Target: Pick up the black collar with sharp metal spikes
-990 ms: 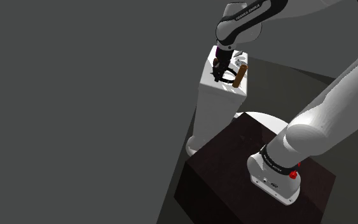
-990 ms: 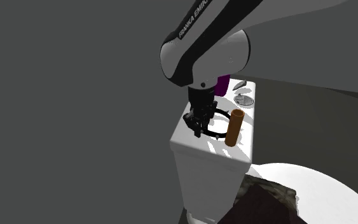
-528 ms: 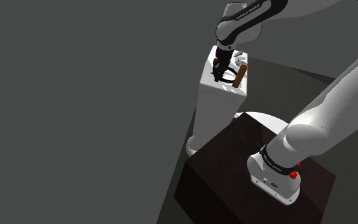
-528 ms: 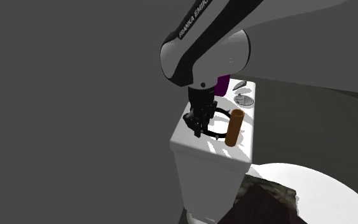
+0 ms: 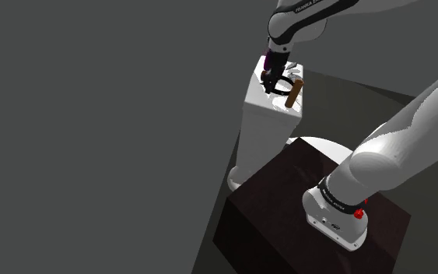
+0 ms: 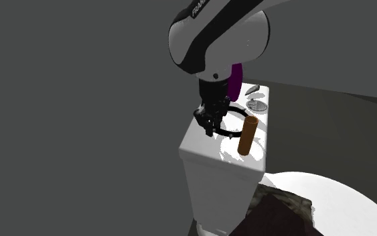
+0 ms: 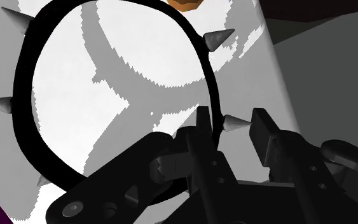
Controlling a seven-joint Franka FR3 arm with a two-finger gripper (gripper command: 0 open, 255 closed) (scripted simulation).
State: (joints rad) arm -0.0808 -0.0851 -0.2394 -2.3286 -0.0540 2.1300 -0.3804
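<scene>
Evidently the white jointed arm point(image 6: 213, 40) reaches over a tall white block point(image 6: 213, 167) whose flat top bears everything. Its black gripper point(image 7: 231, 127) is clenched on the thin black ring collar with grey metal spikes point(image 7: 26, 95), band and one spike pinched between the fingers. The collar seems to hang just above the block's top. A straight rise with a firm squeeze looks best, avoiding the brown cylinder point(image 6: 247, 135) at the gripper's three o'clock in the second exterior view. At two o'clock a flat grey disc point(image 6: 257, 105) appears to hold nothing.
</scene>
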